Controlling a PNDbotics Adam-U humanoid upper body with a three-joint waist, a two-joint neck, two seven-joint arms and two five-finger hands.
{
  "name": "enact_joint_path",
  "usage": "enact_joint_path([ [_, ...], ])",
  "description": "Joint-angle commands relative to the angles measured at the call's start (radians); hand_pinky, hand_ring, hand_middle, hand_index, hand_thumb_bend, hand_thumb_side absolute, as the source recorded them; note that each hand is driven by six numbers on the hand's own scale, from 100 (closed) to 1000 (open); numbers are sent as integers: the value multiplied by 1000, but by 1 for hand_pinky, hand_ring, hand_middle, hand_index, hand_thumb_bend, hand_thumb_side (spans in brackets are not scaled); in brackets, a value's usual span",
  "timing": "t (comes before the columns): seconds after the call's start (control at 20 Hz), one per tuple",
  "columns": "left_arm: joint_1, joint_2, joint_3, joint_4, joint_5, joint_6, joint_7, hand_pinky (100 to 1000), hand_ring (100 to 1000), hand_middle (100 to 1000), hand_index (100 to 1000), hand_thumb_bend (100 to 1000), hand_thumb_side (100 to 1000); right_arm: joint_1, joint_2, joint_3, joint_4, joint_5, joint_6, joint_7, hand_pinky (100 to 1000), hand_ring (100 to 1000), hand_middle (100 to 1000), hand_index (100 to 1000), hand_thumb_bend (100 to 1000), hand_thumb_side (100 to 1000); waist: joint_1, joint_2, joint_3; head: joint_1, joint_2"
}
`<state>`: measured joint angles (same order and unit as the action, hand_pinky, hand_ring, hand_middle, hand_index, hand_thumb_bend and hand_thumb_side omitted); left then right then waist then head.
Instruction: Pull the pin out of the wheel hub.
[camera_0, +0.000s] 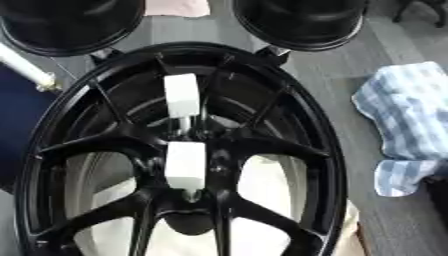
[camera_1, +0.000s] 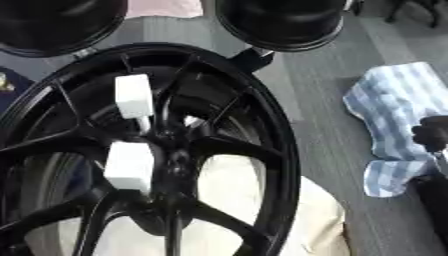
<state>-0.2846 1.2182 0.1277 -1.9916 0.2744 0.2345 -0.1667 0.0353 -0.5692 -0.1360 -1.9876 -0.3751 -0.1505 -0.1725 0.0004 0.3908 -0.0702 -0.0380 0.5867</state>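
A black spoked wheel hub (camera_0: 317, 125) fills the middle and left of both eye views. Two pins with white block-shaped heads stand at its centre: the upper pin (camera_0: 181, 95) sits just above the hub's middle, the lower pin (camera_0: 185, 165) just below it. No hand touches either one. A dark part of my right hand (camera_1: 430, 132) shows at the right edge of the right eye view, over the checked cloth and well clear of the wheel. My left hand appears in neither view.
Two black round rims (camera_0: 74, 25) (camera_0: 302, 20) stand behind the wheel. A blue-and-white checked cloth (camera_0: 407, 120) lies on the grey floor at the right. A white tube (camera_0: 26, 67) slants at the left. A cream surface (camera_1: 324, 220) lies under the wheel.
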Motion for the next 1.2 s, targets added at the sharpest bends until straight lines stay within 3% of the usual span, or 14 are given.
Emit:
enact_joint_path([
  [0.05,38,-6,34,-8,-41,20,38,714,441,260,422,100,173,-2,-14,-16,-12,-7,-2,-6,731,700,640,537,380,379,-2,-27,4,-9,-7],
  [0.3,118,-64,40,-8,-126,59,83,742,481,333,499,100,135,-3,-7,-19,-12,-11,-5,-7,731,699,640,537,379,377,-10,-26,6,-5,-10],
  [0.4,143,-91,34,-8,-157,65,87,777,539,424,593,100,115,-5,-6,-20,-12,-14,-7,-7,731,699,640,537,378,377,-12,-26,5,-3,-11],
  [0.55,173,-126,24,-8,-211,69,78,846,672,580,740,100,179,-10,-4,-20,-12,-19,-9,-4,732,699,640,537,378,376,-14,-26,5,-1,-16],
  [0.75,214,-168,19,-5,-279,105,85,902,795,750,841,179,316,-13,-2,-21,-12,-22,-9,-2,732,699,641,537,377,377,-17,-25,7,1,-22],
  [0.85,230,-188,23,7,-301,128,101,918,826,799,885,254,454,-12,0,-21,-12,-22,-9,-2,732,699,641,537,376,378,-19,-24,9,2,-21],
  [1.0,247,-216,26,29,-318,140,120,935,864,853,932,461,726,-13,3,-23,-12,-22,-12,-2,733,699,641,537,375,378,-20,-22,8,3,-21],
  [1.2,259,-250,26,52,-340,169,139,937,876,892,952,502,813,-16,7,-23,-12,-24,-12,-1,733,699,642,537,375,378,-23,-20,9,5,-21],
])
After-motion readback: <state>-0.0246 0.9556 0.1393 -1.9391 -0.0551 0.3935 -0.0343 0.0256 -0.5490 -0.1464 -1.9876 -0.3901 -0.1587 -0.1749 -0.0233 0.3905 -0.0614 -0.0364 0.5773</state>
